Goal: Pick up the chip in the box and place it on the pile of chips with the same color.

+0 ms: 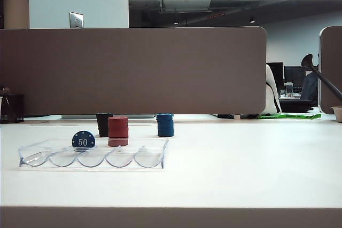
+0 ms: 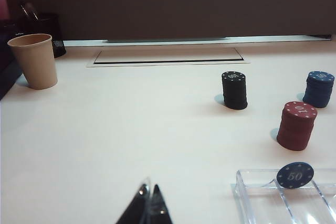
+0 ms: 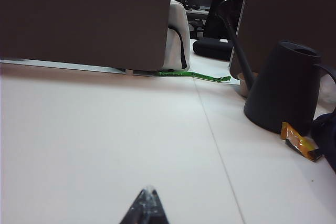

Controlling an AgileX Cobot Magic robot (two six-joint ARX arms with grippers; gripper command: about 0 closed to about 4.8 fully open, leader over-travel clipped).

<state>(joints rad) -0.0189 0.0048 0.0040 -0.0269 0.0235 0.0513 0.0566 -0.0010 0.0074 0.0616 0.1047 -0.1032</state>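
Note:
The chip (image 1: 83, 140), dark blue with a white "50", stands on edge in the box (image 1: 152, 158), a long clear tray with scalloped slots at the table's left. Behind the box stands the pile of chips (image 1: 165, 125), a short blue stack. In the left wrist view the chip (image 2: 295, 175) leans in the box (image 2: 247, 195), and the blue pile of chips (image 2: 318, 88) lies beyond it. My left gripper (image 2: 148, 190) is shut and empty, well short of the box. My right gripper (image 3: 147, 191) is shut and empty over bare table. Neither gripper shows in the exterior view.
A red stack (image 1: 118, 131) and a black stack (image 1: 103, 124) stand left of the blue pile. A paper cup (image 2: 34, 60) and a dark pen holder (image 2: 50, 32) sit far left. A dark watering can (image 3: 286, 93) and an orange wrapper (image 3: 299, 141) sit at the right.

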